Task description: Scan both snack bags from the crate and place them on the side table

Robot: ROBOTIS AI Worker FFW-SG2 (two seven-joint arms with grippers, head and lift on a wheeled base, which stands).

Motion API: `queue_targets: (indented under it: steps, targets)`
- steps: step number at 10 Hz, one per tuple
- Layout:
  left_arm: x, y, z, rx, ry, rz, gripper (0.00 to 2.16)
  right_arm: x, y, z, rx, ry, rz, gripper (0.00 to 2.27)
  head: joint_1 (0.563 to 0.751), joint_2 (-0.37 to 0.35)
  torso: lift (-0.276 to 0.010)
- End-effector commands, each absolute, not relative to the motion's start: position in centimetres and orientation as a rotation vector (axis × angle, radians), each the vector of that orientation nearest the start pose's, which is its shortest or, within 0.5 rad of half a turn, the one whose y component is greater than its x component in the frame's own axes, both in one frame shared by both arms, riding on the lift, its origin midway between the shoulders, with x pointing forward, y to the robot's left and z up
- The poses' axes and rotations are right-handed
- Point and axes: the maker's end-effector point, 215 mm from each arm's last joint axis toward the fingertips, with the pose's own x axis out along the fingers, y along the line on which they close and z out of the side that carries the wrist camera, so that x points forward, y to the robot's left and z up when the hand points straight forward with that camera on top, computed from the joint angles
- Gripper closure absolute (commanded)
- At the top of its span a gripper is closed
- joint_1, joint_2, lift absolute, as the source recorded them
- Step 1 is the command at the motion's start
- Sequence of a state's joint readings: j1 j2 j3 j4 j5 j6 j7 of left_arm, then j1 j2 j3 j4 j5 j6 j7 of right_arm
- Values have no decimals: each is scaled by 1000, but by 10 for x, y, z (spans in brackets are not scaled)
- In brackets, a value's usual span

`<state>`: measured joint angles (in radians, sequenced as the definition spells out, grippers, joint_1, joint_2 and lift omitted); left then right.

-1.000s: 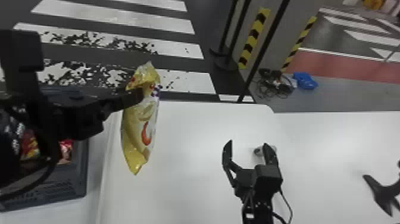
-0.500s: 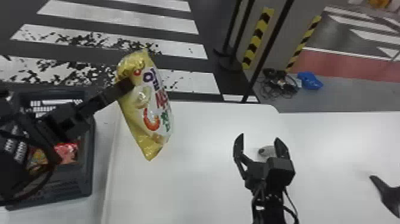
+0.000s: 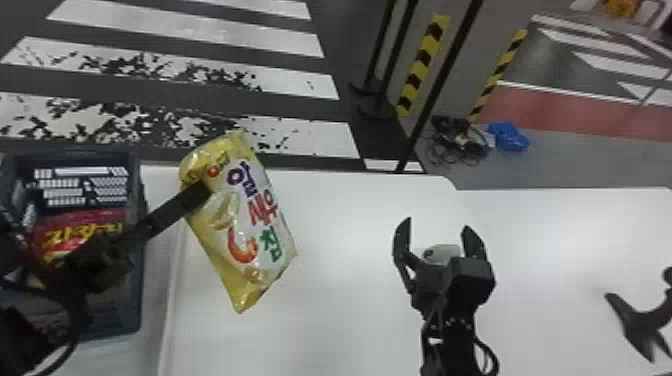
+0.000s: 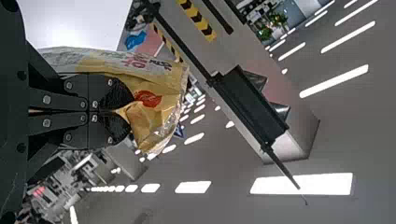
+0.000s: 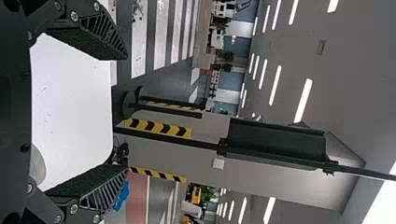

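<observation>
Left gripper (image 4: 122, 112): pressed together on an end of the yellow snack bag, seen in the left wrist view.
Yellow snack bag (image 3: 240, 225): held up at a slant over the near-left part of the white table (image 3: 325, 325); its printed front has just been turned towards the head camera, from nearly edge-on. By this a face is likely being presented for scanning; a code cannot be made out.
Right gripper (image 3: 438, 225): spread, with nothing pinched.
White object (image 3: 447, 252): seen beside the right gripper's fingers, perhaps the scanner.
Crate (image 3: 120, 320): opened up to view on the left as the left arm was shifted; the red snack bag (image 3: 85, 230) is seen inside, so a second scan and placing are judged to remain.
White table: the held bag is not set down; which surface is meant as the side table cannot be told.
Blue bundle (image 3: 507, 136): left on the floor beyond.
</observation>
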<state>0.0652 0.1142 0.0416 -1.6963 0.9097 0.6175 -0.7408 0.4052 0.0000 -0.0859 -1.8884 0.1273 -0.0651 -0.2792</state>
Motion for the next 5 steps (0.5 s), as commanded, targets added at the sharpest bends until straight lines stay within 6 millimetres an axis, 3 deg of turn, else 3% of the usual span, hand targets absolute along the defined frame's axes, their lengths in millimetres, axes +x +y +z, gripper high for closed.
queue_targets:
  steps: [1,3,5]
  targets:
    - [492,75,-333,-1028,201,-937,2135,460,-331,-349,-157,-1,-348,171,695,-296,-95]
    - [493,47,-350,-1129,211,-971,2135,462,-329,-348,-155,-4,-344,171,695,-294,-95]
    - [483,10,-350,-1137,250,-1015,2135,462,-329,-348,-153,-3,-344,171,695,-324,-95]
